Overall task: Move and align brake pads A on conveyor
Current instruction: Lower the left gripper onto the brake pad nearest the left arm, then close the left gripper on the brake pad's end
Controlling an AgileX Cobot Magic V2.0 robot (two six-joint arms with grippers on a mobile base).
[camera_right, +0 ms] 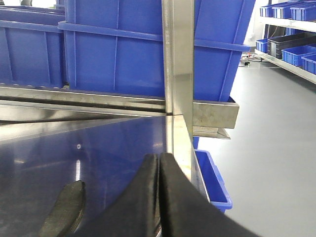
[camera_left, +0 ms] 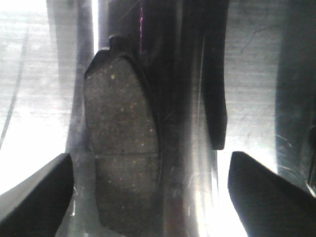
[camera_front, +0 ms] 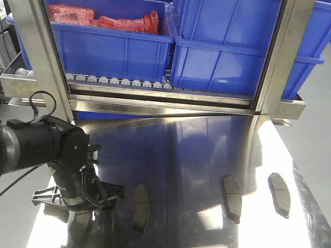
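At least four dark-grey brake pads lie on the shiny steel conveyor: two at the left (camera_front: 140,204), one in the middle (camera_front: 231,198) and one near the right edge (camera_front: 279,194). My left gripper (camera_front: 115,194) hangs low over the leftmost pad. In the left wrist view that pad (camera_left: 123,148) lies flat between the open fingers (camera_left: 34,195), closer to the left one, with my left gripper (camera_left: 150,195) touching nothing. My right gripper (camera_right: 158,197) is shut and empty, with a pad (camera_right: 66,210) lying to its left. The conveyor is in view.
A roller rack (camera_front: 119,81) with large blue bins (camera_front: 227,46) stands behind the conveyor; one bin holds red bags (camera_front: 103,18). Steel uprights (camera_front: 282,57) rise at the back corners. The conveyor's right edge (camera_right: 195,163) drops to the grey floor, beside a blue bin (camera_right: 212,182).
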